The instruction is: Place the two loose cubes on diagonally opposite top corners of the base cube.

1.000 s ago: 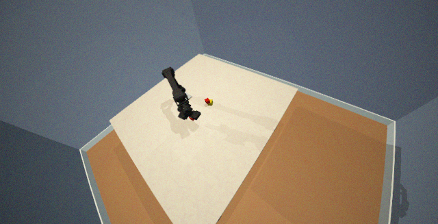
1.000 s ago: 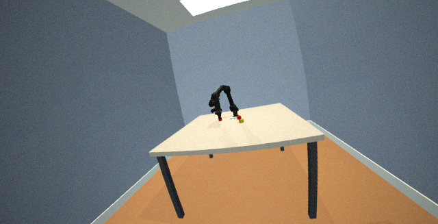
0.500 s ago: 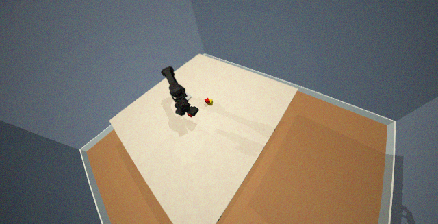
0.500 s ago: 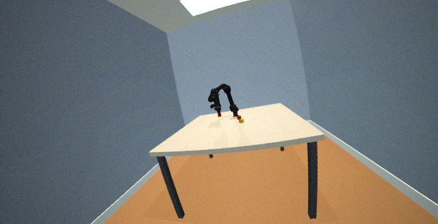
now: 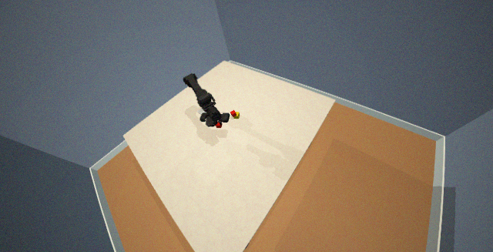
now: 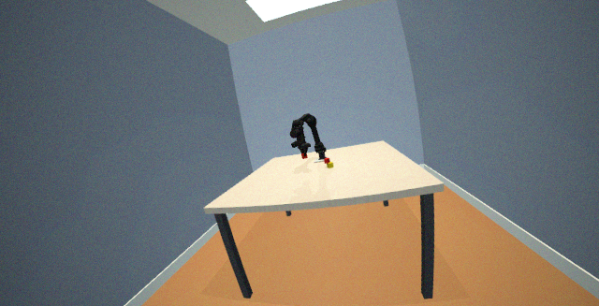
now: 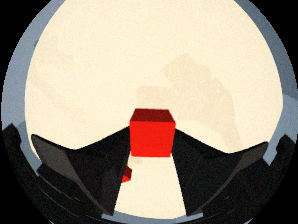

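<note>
The jaws stand partly closed, clamped on a red cube (image 7: pixel 152 133) above the table (image 6: pixel 374 175). Another red cube (image 5: pixel 233 112) sits on the yellow base cube (image 5: pixel 236 115).

Arm (image 6: pixel 306 123) arched up and over, elbow high, wrist pointing down. Gripper (image 6: pixel 304 154) clamped on a red cube (image 7: pixel 152 133) (fingers dark, one either side of it in the wrist view), cube lifted off the surface (image 6: pixel 374 175).

The table top (image 6: pixel 356 180) looks matt and smooth like pale laminate, the arm (image 6: pixel 309 130) matt black, and the red cube (image 7: pixel 152 133) flat and unshiny.
</note>
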You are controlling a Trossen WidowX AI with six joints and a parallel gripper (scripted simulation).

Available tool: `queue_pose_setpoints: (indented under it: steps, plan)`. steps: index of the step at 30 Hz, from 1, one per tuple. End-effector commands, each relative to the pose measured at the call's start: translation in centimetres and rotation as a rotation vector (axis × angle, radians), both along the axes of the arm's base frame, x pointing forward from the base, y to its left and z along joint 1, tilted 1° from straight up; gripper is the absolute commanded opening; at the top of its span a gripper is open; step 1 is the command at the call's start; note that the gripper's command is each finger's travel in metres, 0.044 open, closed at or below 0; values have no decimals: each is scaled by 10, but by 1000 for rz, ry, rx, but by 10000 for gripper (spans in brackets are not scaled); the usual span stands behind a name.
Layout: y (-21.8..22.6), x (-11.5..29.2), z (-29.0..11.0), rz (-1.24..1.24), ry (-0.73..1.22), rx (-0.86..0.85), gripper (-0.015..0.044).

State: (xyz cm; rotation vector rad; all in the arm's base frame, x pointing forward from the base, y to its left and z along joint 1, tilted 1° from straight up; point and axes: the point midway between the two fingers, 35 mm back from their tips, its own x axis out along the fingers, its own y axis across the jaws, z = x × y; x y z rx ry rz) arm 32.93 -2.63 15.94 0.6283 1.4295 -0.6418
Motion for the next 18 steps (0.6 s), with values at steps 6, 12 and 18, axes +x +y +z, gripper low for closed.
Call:
queue_pose_setpoints:
  steps: [6, 12, 18]
  plan:
    - [29, -1, -2, 314, 9, -8, 105]
    - [48, -4, -3, 525, 13, -14, 105]
    - [67, -7, -4, 735, 17, -20, 105]
